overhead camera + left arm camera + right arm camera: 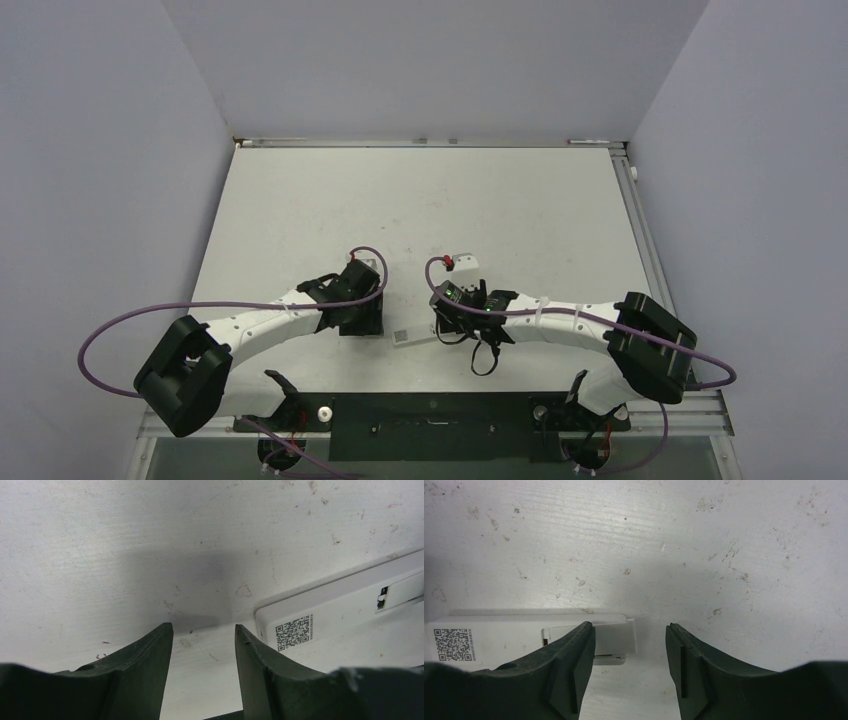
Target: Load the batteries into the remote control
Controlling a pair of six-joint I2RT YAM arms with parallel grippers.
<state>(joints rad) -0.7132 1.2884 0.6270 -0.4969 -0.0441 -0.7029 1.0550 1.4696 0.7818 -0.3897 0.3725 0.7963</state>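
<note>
The white remote control (412, 336) lies back side up on the table between my two grippers, with a QR sticker on it. In the right wrist view the remote (499, 640) has its battery cover (616, 637) slid partly off its end. My right gripper (630, 627) is open, its left finger over the cover end. In the left wrist view the remote's sticker end (325, 615) lies just right of my open, empty left gripper (204, 626). No batteries are in view.
A small white piece with a red tip (462, 263) is part of the right gripper. The table's metal rails run along the back edge (430, 142) and right edge (645, 240).
</note>
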